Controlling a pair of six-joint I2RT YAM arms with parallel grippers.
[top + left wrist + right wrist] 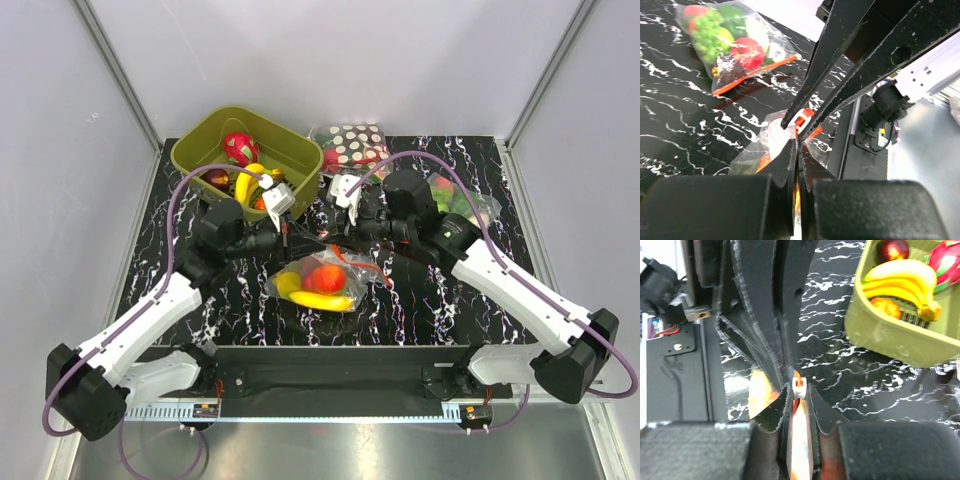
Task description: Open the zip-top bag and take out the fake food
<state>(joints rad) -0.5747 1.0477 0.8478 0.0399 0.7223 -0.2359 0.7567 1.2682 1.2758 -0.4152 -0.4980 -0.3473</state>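
Both pairs of fingers [784, 167] pinch the zip-top bag [320, 283]

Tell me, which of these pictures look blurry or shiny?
Top external view: evenly lit and sharp, with glints on the zip-top bag. Left wrist view: the left hand, up close, is soft and dark. Right wrist view: the right hand is blurred, the green bin crisp.

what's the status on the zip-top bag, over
Left gripper shut on zip-top bag edge. Right gripper shut on its white slider. Fake food inside the bag. Vegetable bag lies apart, nothing blocking.
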